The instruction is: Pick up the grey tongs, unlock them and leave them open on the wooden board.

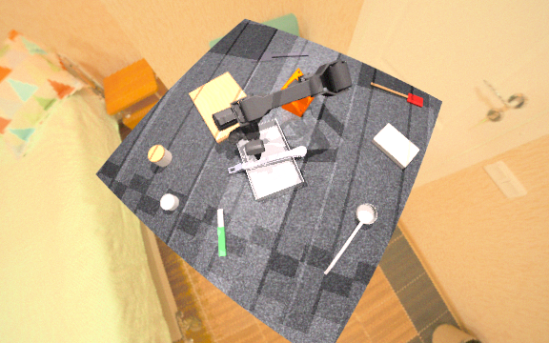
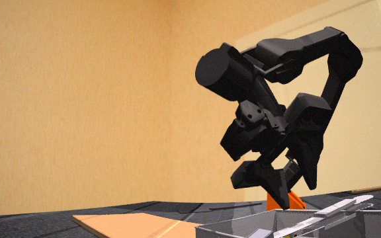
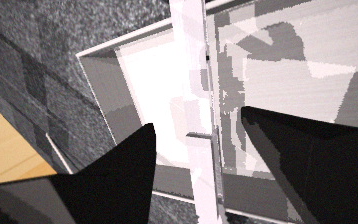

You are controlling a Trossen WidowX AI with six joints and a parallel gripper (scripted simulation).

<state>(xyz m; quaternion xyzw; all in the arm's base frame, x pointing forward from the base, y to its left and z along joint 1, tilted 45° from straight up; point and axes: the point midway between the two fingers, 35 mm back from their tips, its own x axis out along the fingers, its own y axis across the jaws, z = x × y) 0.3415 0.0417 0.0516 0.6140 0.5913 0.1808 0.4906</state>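
The grey tongs (image 1: 274, 158) (image 2: 336, 208) (image 3: 191, 50) lie shut across the roasting tin (image 1: 302, 183) (image 2: 379, 221) (image 3: 102, 90), both ends reaching past its walls. A small looped end is at the left in the top view, a rounded wider end at the right. My gripper (image 2: 299, 198) (image 3: 197, 122) is partly open and empty, pointing down above the tin. In the wrist view the tongs pass between the two fingertips, touching neither. In the top view the arm hides most of the fingers. The wooden board (image 1: 217, 97) (image 2: 127, 225) lies beside the tin, partly under the arm.
An orange bracket (image 1: 299, 107) (image 2: 278, 201) stands behind the tin. A wood-topped jar (image 1: 160, 156), a white cup (image 1: 169, 202), a green-handled knife (image 1: 221, 238), a ladle (image 1: 366, 214), a white box (image 1: 395, 145) and a red-headed tool (image 1: 415, 99) lie around the table.
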